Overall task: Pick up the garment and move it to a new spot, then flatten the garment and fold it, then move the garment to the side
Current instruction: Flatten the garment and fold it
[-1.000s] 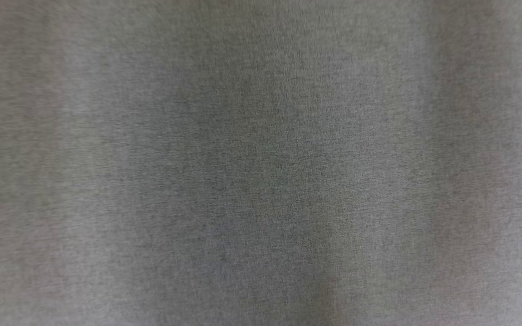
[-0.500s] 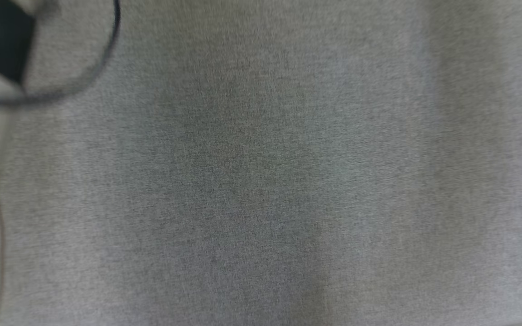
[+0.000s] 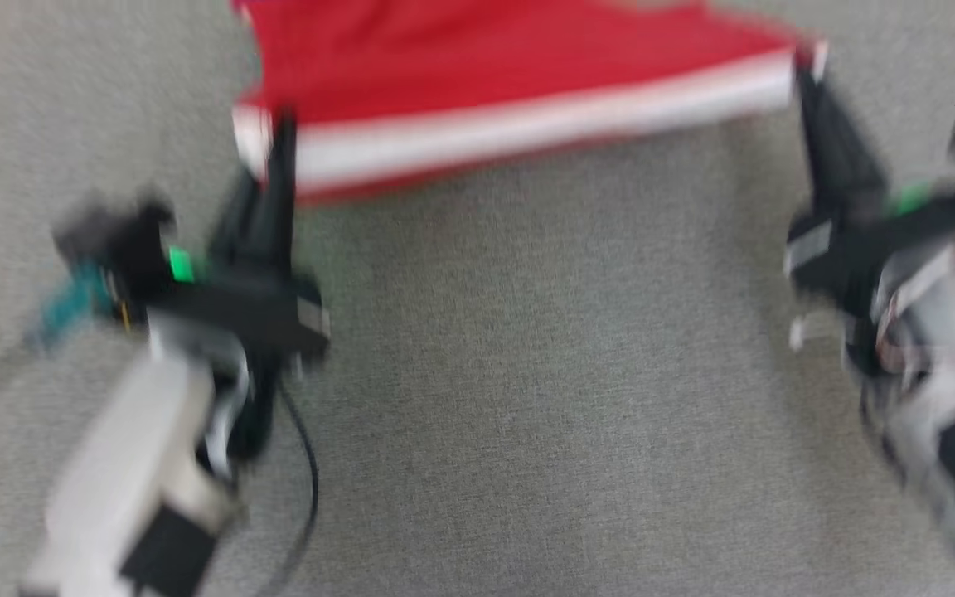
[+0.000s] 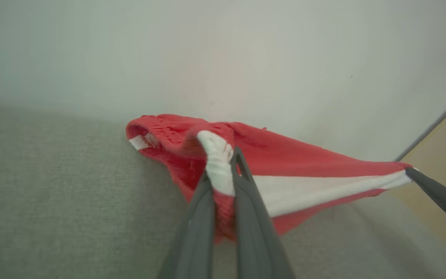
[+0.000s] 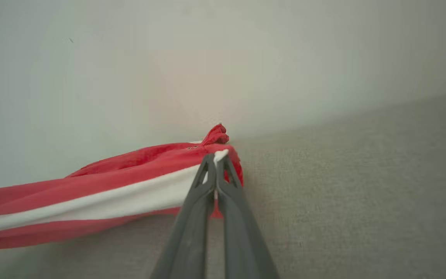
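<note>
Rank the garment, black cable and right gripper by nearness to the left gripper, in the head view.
1. Garment: its corner is pinched in the left gripper.
2. Black cable: lower in the view, toward the robot.
3. Right gripper: far across, on the garment's other corner.

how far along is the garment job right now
Done: the red-and-white garment is picked up, the left gripper and right gripper each shut on one end. In hand: it hangs stretched between them over the grey fabric surface. Left: laying it flat, folding it, moving it aside; no fold shows yet.
</note>
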Motion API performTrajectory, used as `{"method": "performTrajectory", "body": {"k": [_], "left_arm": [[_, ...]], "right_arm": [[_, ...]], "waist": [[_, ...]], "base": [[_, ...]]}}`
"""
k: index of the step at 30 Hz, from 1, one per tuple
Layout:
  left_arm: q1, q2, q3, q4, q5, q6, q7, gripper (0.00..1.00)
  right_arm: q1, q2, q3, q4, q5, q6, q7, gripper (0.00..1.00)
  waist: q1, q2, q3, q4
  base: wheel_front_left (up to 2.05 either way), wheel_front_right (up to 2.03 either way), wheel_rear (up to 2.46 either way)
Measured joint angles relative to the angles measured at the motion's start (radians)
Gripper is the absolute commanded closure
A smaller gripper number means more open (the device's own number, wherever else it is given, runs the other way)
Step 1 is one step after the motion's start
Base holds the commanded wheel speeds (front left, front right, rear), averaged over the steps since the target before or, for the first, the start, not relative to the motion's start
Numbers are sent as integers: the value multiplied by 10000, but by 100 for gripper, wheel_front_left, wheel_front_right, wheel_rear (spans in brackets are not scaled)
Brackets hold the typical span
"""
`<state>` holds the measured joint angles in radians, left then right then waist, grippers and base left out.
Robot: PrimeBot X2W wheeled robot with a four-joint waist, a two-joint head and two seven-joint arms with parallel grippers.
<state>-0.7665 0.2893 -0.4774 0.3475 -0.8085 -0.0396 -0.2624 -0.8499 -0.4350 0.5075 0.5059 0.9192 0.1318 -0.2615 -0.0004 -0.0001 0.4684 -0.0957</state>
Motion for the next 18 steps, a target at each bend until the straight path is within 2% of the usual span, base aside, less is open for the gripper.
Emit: {"method": "performTrajectory", "body": {"k": [7, 12, 18], "left_arm": [[3515, -267, 474, -1488, 516, 217, 0, 100], [5189, -441, 489, -1852, 690, 221, 0, 100], [6716, -625, 895, -2050, 886, 128, 0, 100]], "right_arm": [[3667, 84, -1037, -1214, 265, 8, 4, 100], [5733, 165, -1524, -2044, -31, 8, 151, 100], [7760, 721, -2393, -3035, -786, 12, 617, 100]], "waist": [[-1, -1, -1002, 37], [0, -2, -1563, 59], [1, -1, -2062, 90]], "base": [[0, 0, 0], [0, 0, 0], [0, 0, 0]]}}
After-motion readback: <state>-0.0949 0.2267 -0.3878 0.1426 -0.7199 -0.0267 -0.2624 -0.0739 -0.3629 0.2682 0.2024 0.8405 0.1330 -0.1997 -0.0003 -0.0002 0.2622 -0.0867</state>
